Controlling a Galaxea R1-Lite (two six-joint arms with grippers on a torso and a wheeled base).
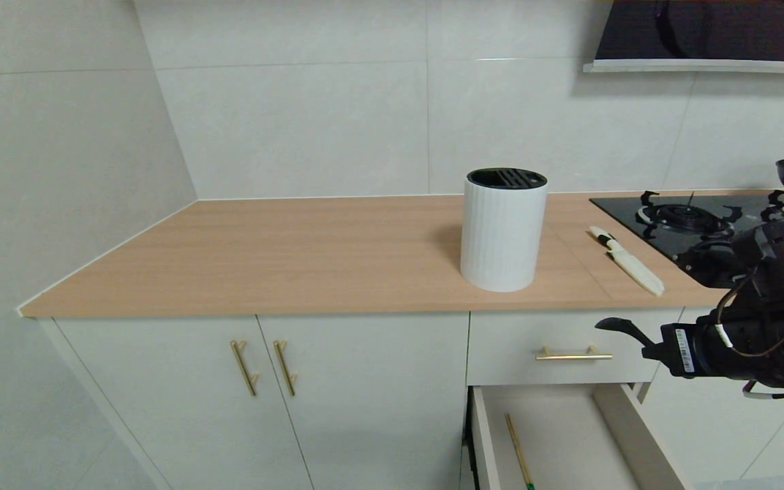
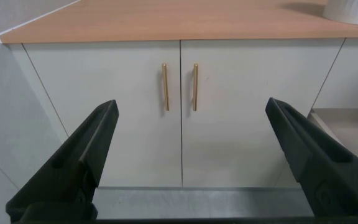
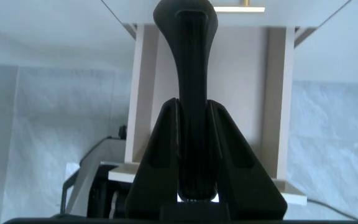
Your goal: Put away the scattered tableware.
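Left end effector [image 2: 191, 106] is wide open and empty, facing the cabinet doors [image 2: 179, 112] under the worktop [image 1: 297, 252]. Right end effector [image 1: 657, 350] is clamped on a black spoon-like utensil [image 1: 620, 327], below the worktop's front edge and above the open drawer [image 1: 613, 422]. Chopsticks [image 1: 518, 442] lie in the drawer. A knife [image 1: 627, 262] lies flat near the worktop's right end, beside the white holder [image 1: 503, 231].
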